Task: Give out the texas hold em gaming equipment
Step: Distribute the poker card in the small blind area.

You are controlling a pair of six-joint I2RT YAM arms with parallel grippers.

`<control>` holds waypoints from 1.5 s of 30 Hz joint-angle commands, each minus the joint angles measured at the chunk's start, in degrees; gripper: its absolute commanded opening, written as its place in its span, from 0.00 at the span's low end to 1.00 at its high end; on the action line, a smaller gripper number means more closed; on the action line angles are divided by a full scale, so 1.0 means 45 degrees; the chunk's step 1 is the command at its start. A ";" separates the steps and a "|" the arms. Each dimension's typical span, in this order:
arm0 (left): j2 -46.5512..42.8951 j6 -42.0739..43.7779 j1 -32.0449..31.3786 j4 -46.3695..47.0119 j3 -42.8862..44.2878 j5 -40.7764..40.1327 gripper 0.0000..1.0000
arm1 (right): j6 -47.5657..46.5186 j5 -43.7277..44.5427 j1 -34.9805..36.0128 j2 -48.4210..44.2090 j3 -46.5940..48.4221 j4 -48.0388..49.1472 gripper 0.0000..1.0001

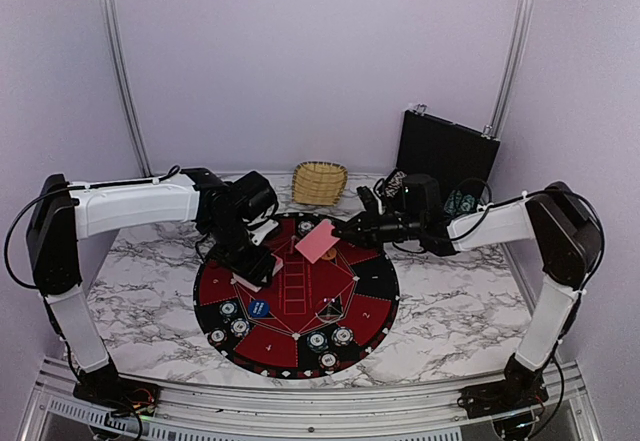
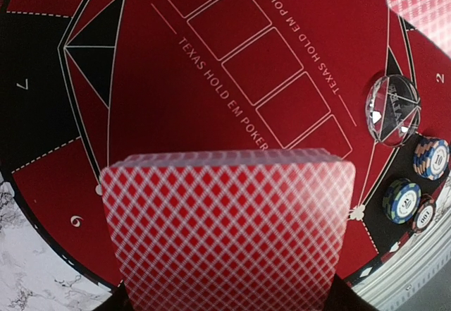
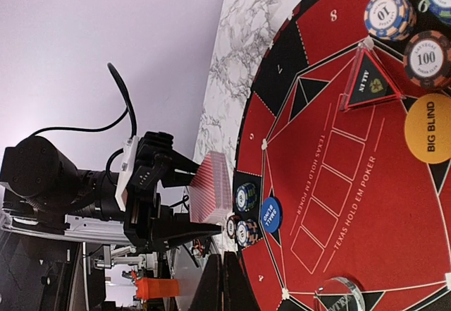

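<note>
My left gripper [image 1: 258, 266] is shut on a deck of red-backed playing cards [image 2: 229, 226] and holds it low over the left side of the round black-and-red mat [image 1: 372, 279]. The deck fills the bottom of the left wrist view and hides the fingers. My right gripper [image 1: 341, 231] is shut on a single red-backed card [image 1: 318, 241], which hangs tilted above the mat's far middle. On the mat lie a blue small-blind disc [image 3: 270, 214], an orange big-blind disc [image 3: 430, 129] and small groups of chips [image 1: 229, 311] [image 1: 330, 343]. The right wrist view shows the deck [image 3: 211, 187] from the side.
A clear dealer button [image 2: 394, 110] and a triangular all-in marker [image 3: 370, 82] sit on the mat. Behind it stand a wicker basket [image 1: 320, 182] and an open black case [image 1: 445, 151]. The marble table [image 1: 450, 311] ends at a metal rail in front.
</note>
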 commanded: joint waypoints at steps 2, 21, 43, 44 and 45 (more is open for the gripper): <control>-0.0651 -0.0306 0.0354 0.0027 -0.0099 -0.0309 0.57 | -0.0294 -0.0200 -0.0093 -0.0311 -0.0288 0.0220 0.00; -0.0749 -0.0426 0.1523 0.0027 -0.0109 -0.0356 0.58 | -0.2704 0.0834 0.2244 0.1111 0.1038 -0.2569 0.00; -0.0668 -0.0538 0.2421 0.0164 -0.0247 -0.0180 0.58 | -0.3035 0.0647 0.3713 0.1870 0.1842 -0.3191 0.00; -0.0651 -0.0516 0.2441 0.0164 -0.0240 -0.0162 0.58 | -0.3054 0.0652 0.3874 0.1868 0.1824 -0.3239 0.00; -0.0644 -0.0519 0.2461 0.0169 -0.0249 -0.0143 0.58 | -0.3054 0.0653 0.4031 0.1865 0.1780 -0.3279 0.00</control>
